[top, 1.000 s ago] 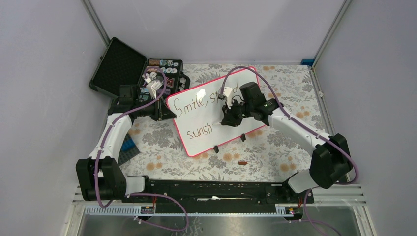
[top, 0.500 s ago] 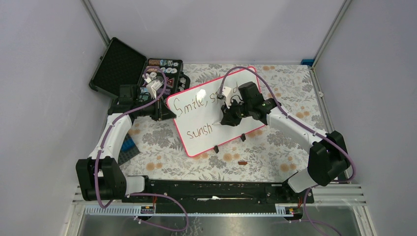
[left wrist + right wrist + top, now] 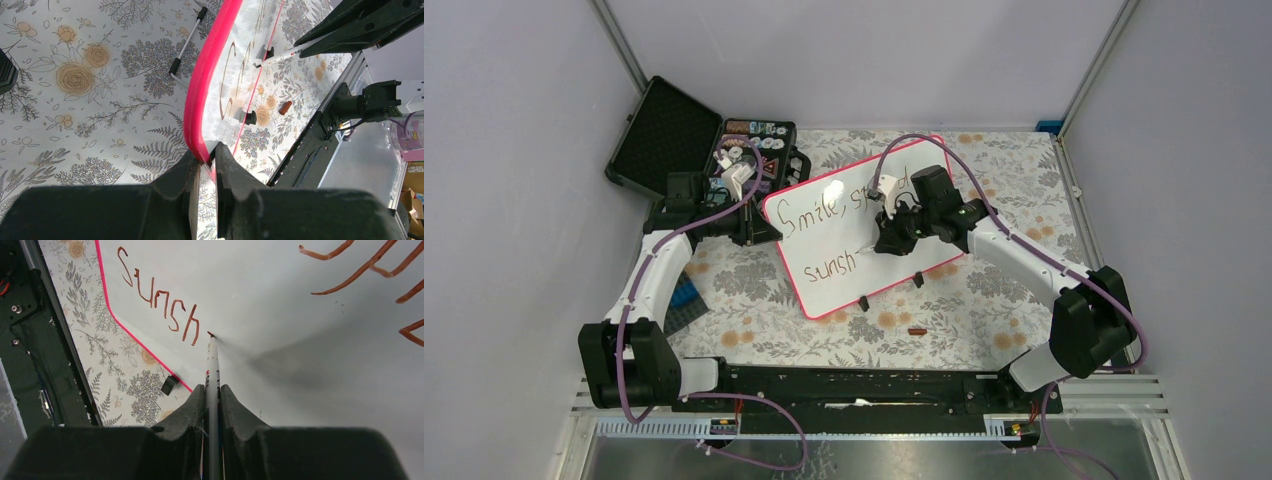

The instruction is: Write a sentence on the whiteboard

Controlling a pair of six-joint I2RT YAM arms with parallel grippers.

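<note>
The whiteboard [image 3: 844, 275], white with a pink-red rim, lies tilted on the floral table. It reads "Smile, sp..." on its upper line and "sunsh" [image 3: 834, 266] on its lower line; the right arm hides the rest of the upper line. My left gripper [image 3: 762, 231] is shut on the whiteboard's left rim [image 3: 200, 100]. My right gripper [image 3: 886, 243] is shut on a white marker [image 3: 212, 370]. The marker tip touches the board just right of "sunsh" [image 3: 160, 305]. The board's black clip feet [image 3: 864, 302] stand at its near edge.
An open black case [image 3: 664, 135] with small parts stands at the back left, behind my left arm. A small brown cap [image 3: 916, 330] lies on the table in front of the board. A dark blue object [image 3: 682, 300] lies by my left arm.
My right gripper with the marker has shifted slightly over the board near the end of "sunsh". The left arm and the board have not moved.
</note>
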